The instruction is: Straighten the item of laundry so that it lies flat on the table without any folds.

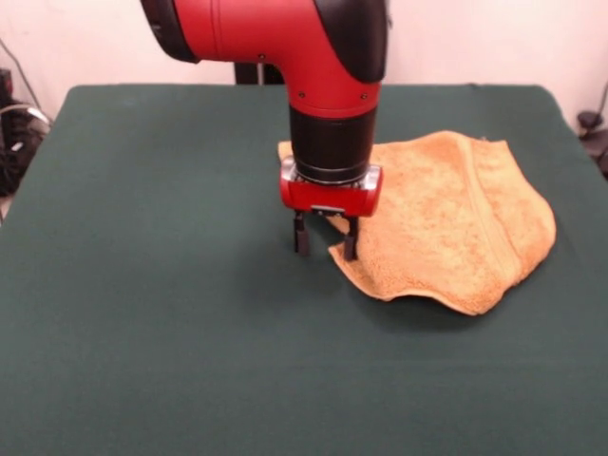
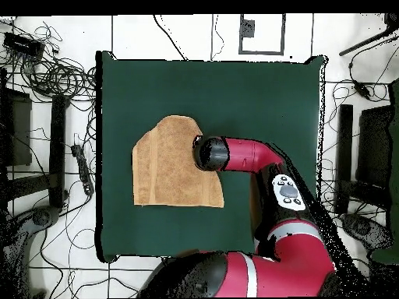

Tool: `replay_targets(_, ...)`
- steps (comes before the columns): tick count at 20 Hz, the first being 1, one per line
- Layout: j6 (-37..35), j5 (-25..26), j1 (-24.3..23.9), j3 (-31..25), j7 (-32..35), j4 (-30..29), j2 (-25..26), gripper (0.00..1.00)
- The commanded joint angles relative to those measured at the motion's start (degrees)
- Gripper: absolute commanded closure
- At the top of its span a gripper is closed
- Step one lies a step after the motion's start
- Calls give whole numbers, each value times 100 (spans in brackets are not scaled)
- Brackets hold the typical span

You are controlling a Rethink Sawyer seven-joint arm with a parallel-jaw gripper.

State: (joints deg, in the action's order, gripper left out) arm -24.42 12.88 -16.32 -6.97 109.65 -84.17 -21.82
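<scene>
We are working on the towel [image 1: 446,218], which is lying on the table [image 1: 142,313] toward one side edge, about midway between the long edges. It is not yet flat: a layer is folded over on itself, the outline is lopsided rather than rectangular, and the edge nearest the front camera is lifting off the cloth. Our gripper [image 1: 325,237] is standing at the towel's inner edge, toward the middle of the table, fingers pointing down and spread moderately apart with nothing between them; one fingertip is at the towel's edge, the other over bare table. We are judging the fold still to be opened and smoothed.
</scene>
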Motion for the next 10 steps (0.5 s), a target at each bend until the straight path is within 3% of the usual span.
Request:
replay_targets(1, -480, -368, 271, -154, 805, 22, 74, 0)
replay_targets(10, -393, -225, 167, -313, 506, -143, 128, 0)
